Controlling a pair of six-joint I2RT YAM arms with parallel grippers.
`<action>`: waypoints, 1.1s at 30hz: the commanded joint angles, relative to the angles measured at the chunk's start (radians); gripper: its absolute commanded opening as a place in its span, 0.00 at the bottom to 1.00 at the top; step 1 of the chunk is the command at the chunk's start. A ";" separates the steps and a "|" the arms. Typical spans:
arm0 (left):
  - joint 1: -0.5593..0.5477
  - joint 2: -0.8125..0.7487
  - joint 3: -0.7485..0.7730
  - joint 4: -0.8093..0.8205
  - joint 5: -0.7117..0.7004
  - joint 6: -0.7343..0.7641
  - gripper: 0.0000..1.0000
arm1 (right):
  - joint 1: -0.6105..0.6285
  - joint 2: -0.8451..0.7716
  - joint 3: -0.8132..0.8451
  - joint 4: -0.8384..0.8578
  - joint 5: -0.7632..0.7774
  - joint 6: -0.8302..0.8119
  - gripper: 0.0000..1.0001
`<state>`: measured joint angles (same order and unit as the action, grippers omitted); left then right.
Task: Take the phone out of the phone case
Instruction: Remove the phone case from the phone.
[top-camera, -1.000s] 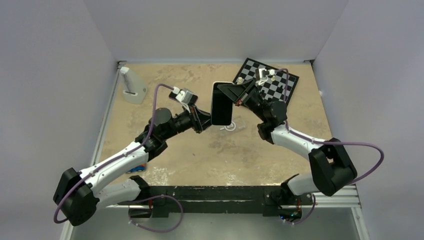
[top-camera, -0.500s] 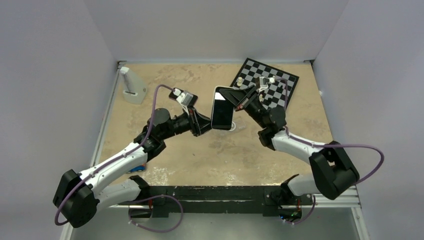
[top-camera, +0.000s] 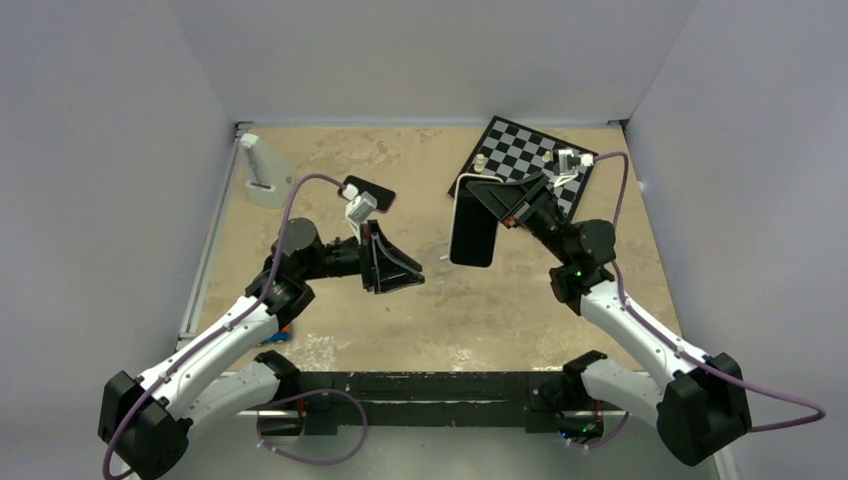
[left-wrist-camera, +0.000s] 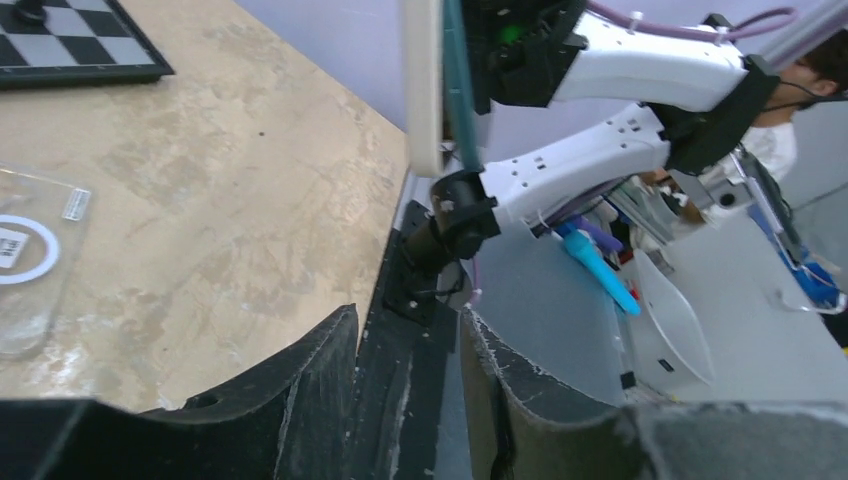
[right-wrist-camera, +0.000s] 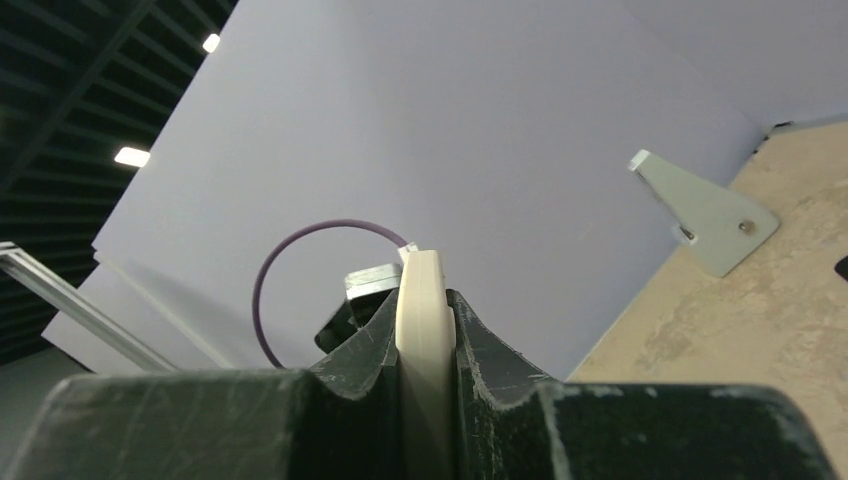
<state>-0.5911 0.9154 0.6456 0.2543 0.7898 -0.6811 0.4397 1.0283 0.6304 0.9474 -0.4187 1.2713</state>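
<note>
The tan table, walled on three sides in pale lavender, shows open tabletop between the two arms. A chessboard sits at its far right corner. The phone stands on edge in the air, just in front of the board, grasped by the right gripper (its pale rim is pinched between the fingers). The phone case is still on the phone. The left gripper is released, jaws apart around nothing, clear of the phone.
</note>
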 joint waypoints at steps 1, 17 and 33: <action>-0.003 -0.008 -0.021 0.212 0.108 -0.210 0.47 | -0.003 0.025 0.027 -0.005 0.004 -0.019 0.00; -0.052 0.182 -0.096 0.683 -0.114 -0.619 0.46 | -0.003 0.076 0.025 0.047 0.003 0.023 0.00; -0.082 0.277 -0.078 0.775 -0.113 -0.669 0.45 | 0.003 0.079 0.027 0.045 -0.006 0.019 0.00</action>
<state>-0.6609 1.1801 0.5228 0.9386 0.6842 -1.3266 0.4377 1.1316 0.6304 0.9272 -0.4297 1.2751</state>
